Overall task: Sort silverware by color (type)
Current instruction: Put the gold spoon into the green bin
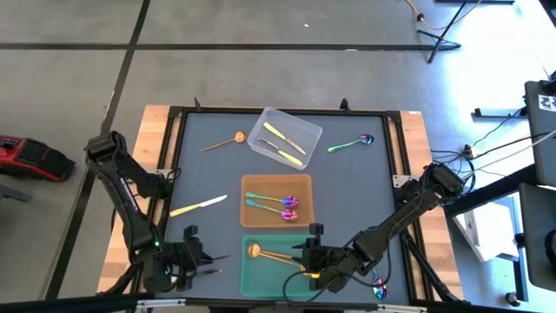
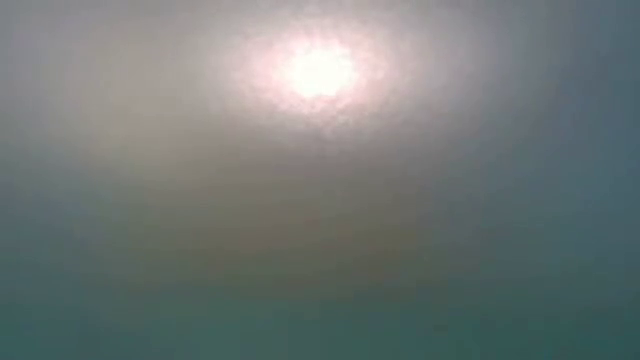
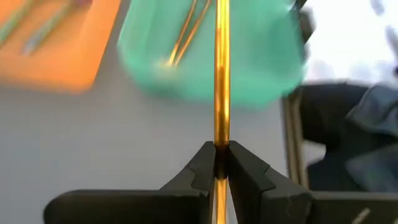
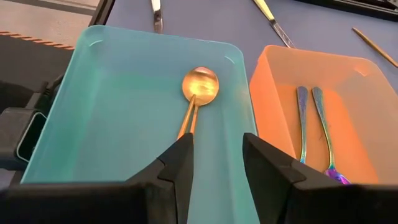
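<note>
My left gripper (image 1: 201,257) (image 3: 221,150) hangs near the table's near-left corner and is shut on a copper-gold utensil (image 3: 221,74) that points toward the green bin (image 1: 257,276). My right gripper (image 1: 306,258) (image 4: 217,144) is open above the green bin (image 4: 112,118); copper-gold spoons (image 4: 199,86) lie on that bin's floor just ahead of its fingers. Two rainbow spoons (image 1: 276,203) lie in the orange bin (image 1: 252,184). Two yellow knives (image 1: 285,144) lie in the clear bin (image 1: 311,130). The low view shows only glare. My left gripper pinches the copper-gold utensil's thin handle (image 3: 221,127) between its two fingertips. The handle runs on straight ahead of the fingers, toward the green bin. It is lifted clear of the table.
Loose on the dark mat: a yellow knife (image 1: 198,206) left of the orange bin, a copper spoon (image 1: 224,142) left of the clear bin, a rainbow spoon (image 1: 352,143) to its right, and another rainbow spoon (image 1: 379,289) by the near-right corner. The three bins stand in a row down the middle.
</note>
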`<move>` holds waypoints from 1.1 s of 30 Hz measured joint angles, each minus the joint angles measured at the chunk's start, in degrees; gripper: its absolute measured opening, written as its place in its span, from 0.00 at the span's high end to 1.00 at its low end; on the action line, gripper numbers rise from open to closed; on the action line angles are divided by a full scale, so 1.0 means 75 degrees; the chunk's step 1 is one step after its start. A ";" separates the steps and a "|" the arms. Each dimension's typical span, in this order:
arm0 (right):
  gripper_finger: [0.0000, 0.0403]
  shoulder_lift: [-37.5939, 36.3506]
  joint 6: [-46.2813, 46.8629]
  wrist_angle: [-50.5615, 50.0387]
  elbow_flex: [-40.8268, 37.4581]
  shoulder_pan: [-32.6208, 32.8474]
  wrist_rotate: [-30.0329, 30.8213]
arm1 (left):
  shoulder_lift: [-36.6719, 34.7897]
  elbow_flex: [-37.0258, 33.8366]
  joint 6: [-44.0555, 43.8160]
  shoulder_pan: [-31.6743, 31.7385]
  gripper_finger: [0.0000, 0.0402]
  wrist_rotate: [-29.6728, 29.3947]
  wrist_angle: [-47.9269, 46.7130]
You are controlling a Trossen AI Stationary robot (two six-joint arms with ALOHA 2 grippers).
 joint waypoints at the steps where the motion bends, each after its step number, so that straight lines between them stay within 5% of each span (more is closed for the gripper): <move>1: 0.69 0.0000 0.0002 0.0030 0.0000 0.0000 0.0002 | 0.0000 0.0000 0.0417 0.0094 0.93 -0.0111 0.0355; 11: 0.69 0.0003 -0.0434 0.0606 0.0000 0.0000 -0.0007 | 0.0029 0.0013 0.4138 0.1295 0.93 -0.0227 0.4353; 15: 0.69 0.0003 -0.0661 0.0971 0.0000 0.0002 -0.0140 | 0.0248 0.0020 0.5200 0.1747 0.93 0.0325 0.5255; 21: 0.69 0.0003 -0.0698 0.1152 0.0000 0.0003 -0.0210 | 0.0895 0.0020 0.5474 0.2314 0.93 0.0787 0.5974; 33: 0.69 -0.0154 -0.2528 0.3700 0.0002 0.0569 -0.0016 | 0.1947 0.0020 0.6211 0.2726 0.93 0.1041 0.7030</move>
